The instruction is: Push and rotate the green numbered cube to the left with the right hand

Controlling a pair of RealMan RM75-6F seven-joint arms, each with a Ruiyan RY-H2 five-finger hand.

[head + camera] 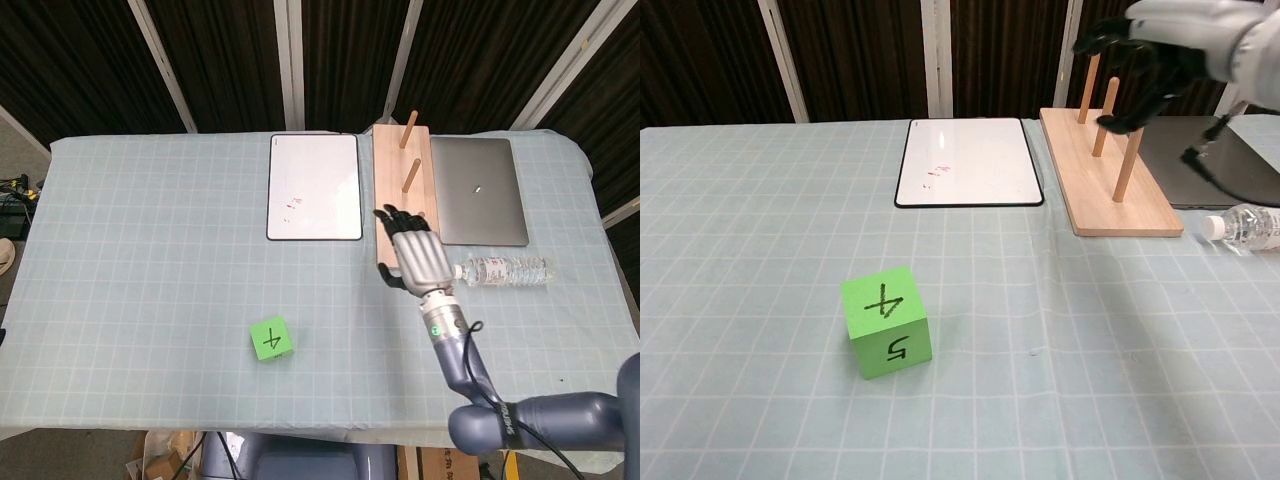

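The green numbered cube (271, 339) sits alone on the tablecloth near the front, a 4 on its top face. In the chest view the cube (886, 321) also shows a 5 on its front face. My right hand (418, 254) hangs in the air far to the cube's right, over the front end of the wooden peg board (407, 221). Its fingers are apart and slightly curled, holding nothing. In the chest view the right hand (1162, 48) is high at the upper right, above the pegs. The left hand shows in neither view.
A whiteboard (314, 186) lies at the back centre. A grey laptop (478, 190) sits closed right of the peg board (1103, 179). A water bottle (502, 270) lies on its side to the right of my hand.
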